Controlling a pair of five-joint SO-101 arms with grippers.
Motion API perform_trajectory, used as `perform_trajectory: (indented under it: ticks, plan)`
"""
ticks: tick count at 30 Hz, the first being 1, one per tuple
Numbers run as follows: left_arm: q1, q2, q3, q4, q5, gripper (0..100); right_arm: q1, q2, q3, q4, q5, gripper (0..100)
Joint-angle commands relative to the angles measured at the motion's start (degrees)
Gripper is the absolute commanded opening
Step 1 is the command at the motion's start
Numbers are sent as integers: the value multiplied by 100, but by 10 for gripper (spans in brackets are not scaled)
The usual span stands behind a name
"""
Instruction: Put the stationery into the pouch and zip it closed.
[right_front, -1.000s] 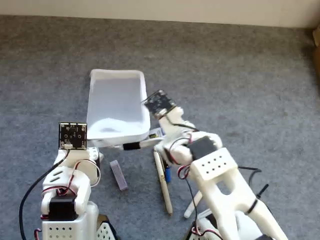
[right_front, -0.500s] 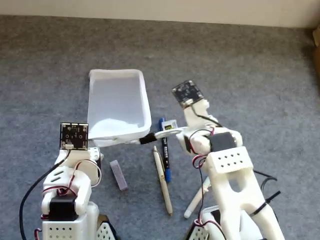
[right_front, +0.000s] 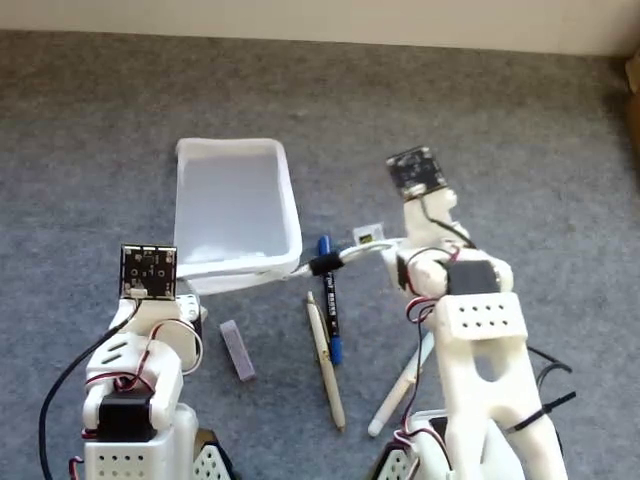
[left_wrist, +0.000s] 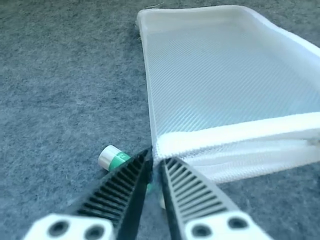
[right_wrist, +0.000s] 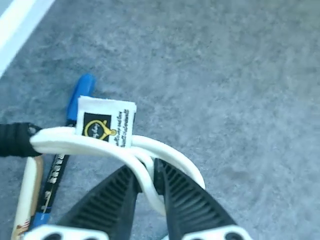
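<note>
White mesh makes up the pouch, which lies flat on the grey carpeted bench in the high view, its near end toward the two arms. The left arm stands at the pouch's near left corner. From the near right corner a black zip slider and a white cord loop with a small label run out toward the right arm. Just beside the slider lie a blue pen and a cream pen, side by side and outside the pouch. A grey block lies near the left arm, and a white pen is partly under the right arm.

From the left wrist, the left tool is drawn narrow, its tips pinching the pouch's corner. A green-banded cap lies on the bench just beside the tips (what it belongs to is hidden).

From the right wrist, the right tool is clamped on the cord loop, which bends between its jaws. The label stands on the loop above the tool, the slider sits at the loop's far end, and both pens lie beneath the loop on the bench.
</note>
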Motion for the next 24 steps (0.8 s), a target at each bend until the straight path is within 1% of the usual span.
perform_trajectory:
  ticks: [1,3,8,10,14,16,20,24]
  plan:
    - [-277,-66,-338,-26,26,6,321,-189,-391,-163,18,5]
    - [-268,-66,-338,-26,26,6,303,-189,-365,-163,18,5]
    - [-268,-66,-330,-26,26,6,-198,-242,-356,-84,44,19]
    - [-268,-66,-330,-26,26,6,-462,-242,-365,268,53,71]
    - [-268,-66,-330,-26,26,6,-1147,-251,-391,1042,53,215]
    - [-268,-66,-330,-26,26,6,-1490,-259,-391,1279,53,259]
    - [-268,-66,-330,-26,26,6,-2097,-699,-356,1429,53,264]
    - [-268,-66,-330,-26,26,6,-2642,-1745,-303,1437,53,264]
